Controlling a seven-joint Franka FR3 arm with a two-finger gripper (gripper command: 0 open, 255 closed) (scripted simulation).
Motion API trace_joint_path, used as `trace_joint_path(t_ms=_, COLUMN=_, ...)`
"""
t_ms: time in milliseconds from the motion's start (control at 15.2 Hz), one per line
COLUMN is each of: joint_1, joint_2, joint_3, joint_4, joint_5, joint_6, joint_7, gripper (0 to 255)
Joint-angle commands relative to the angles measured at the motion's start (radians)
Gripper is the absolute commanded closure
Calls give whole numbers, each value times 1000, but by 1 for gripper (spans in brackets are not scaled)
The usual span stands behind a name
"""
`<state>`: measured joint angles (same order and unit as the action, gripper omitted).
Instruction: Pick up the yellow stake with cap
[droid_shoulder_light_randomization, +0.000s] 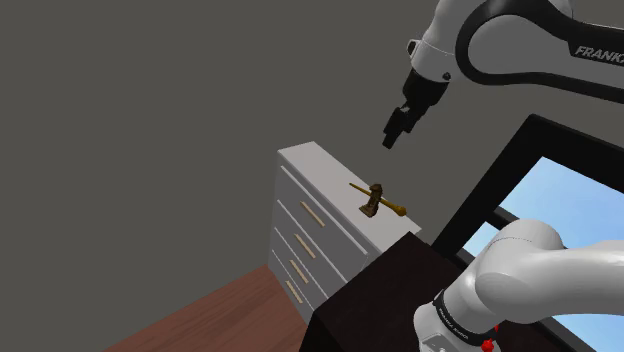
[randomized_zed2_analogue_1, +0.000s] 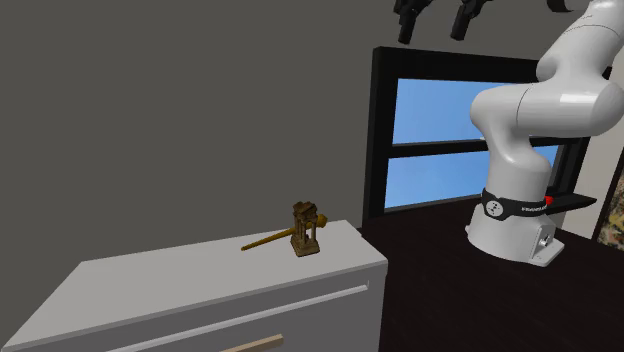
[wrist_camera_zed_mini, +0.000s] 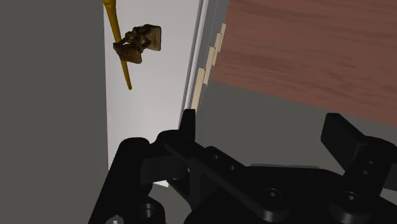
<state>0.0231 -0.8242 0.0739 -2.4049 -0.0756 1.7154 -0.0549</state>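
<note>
In the shoulder view the tool (droid_shoulder_light_randomization: 393, 132) hangs in the air, released, with nothing between its fingers. Well below it, the yellow stake (droid_shoulder_light_randomization: 377, 198) lies on top of a white chest of drawers (droid_shoulder_light_randomization: 312, 165), with a brown blocky object standing beside the middle of its thin shaft. The dark stand (droid_shoulder_light_randomization: 370, 300) is just beside the chest.

In the second exterior view the tool (randomized_zed2_analogue_1: 435, 22) is high up in front of a window (randomized_zed2_analogue_1: 440, 130), its two fingers apart. The yellow stake (randomized_zed2_analogue_1: 270, 241) rests far beneath it, near the end of the chest of drawers (randomized_zed2_analogue_1: 200, 275) that meets the stand.

In the wrist view the fingers (wrist_camera_zed_mini: 188, 127) stand wide apart and empty. The yellow stake (wrist_camera_zed_mini: 126, 67) lies ahead of the tool, off toward one finger's side, on the white chest top, well clear of both fingers. A wooden floor (wrist_camera_zed_mini: 305, 51) shows beyond the chest's drawer fronts.
</note>
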Motion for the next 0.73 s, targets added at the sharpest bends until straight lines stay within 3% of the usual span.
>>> trace_joint_path(t_ms=0, joint_1=0, joint_2=0, joint_3=0, joint_4=0, joint_5=0, joint_6=0, joint_7=0, gripper=0)
trace_joint_path(t_ms=660, joint_1=-62, joint_2=174, joint_3=-116, joint_4=-141, joint_5=-97, joint_6=287, joint_7=-104, gripper=0)
